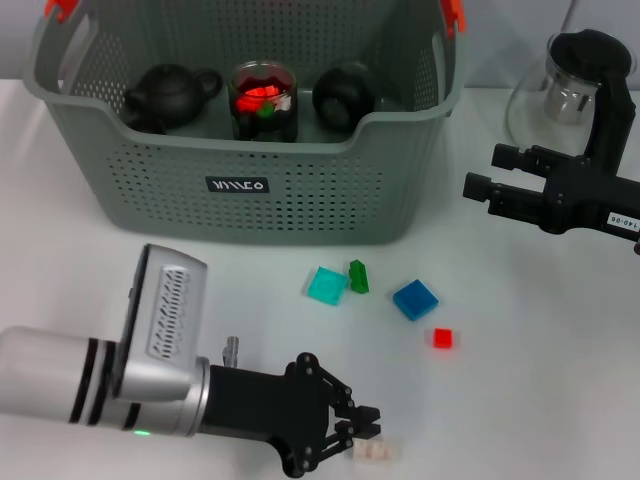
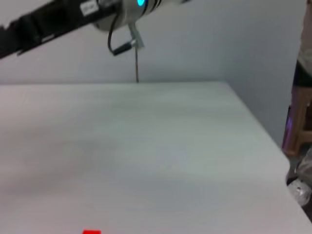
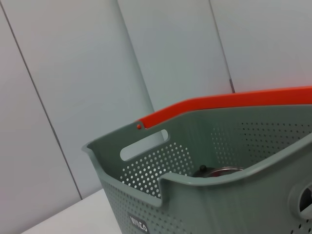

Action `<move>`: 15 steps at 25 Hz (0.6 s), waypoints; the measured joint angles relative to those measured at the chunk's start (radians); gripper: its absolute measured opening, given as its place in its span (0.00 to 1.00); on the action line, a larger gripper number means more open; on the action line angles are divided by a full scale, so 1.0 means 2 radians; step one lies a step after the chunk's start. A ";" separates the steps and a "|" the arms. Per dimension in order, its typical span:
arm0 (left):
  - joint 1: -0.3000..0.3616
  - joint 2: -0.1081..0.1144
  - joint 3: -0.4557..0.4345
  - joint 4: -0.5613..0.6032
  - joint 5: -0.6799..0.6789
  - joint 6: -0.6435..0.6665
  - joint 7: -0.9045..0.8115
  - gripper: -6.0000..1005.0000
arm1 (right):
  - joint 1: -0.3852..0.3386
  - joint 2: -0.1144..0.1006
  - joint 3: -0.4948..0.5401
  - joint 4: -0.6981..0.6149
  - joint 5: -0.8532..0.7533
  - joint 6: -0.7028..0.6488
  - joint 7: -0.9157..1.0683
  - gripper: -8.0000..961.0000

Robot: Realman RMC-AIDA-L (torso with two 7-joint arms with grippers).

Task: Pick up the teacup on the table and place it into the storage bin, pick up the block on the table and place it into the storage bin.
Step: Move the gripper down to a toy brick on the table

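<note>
The grey perforated storage bin (image 1: 250, 190) stands at the back of the table; the right wrist view shows its wall (image 3: 204, 195) close up. Inside it a glass teacup (image 1: 263, 100) holds red and green pieces. Several blocks lie on the table in front: cyan (image 1: 326, 285), green (image 1: 358, 276), blue (image 1: 415, 299), red (image 1: 442, 338), and a pale beige block (image 1: 376, 453) at the front edge. My left gripper (image 1: 363, 424) is low over the table, shut, its tips just beside the beige block. My right gripper (image 1: 492, 172) hovers open to the right of the bin, holding nothing.
A black teapot (image 1: 165, 95) and a black round pot (image 1: 345, 95) also sit in the bin. A glass pitcher (image 1: 565, 95) stands at the back right behind my right arm. The left wrist view shows the red block (image 2: 91, 231) and the table's far edge (image 2: 258, 126).
</note>
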 joint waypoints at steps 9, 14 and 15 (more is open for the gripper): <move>0.012 -0.003 0.004 -0.013 0.004 -0.016 0.051 0.22 | 0.001 0.000 -0.004 0.000 0.000 0.008 0.000 0.84; 0.011 -0.004 0.004 -0.022 0.004 -0.023 0.059 0.36 | 0.001 0.001 -0.004 0.000 0.000 0.008 0.000 0.84; 0.010 -0.004 0.004 -0.023 0.004 -0.026 0.059 0.38 | 0.001 0.001 -0.004 0.001 0.000 0.008 0.000 0.84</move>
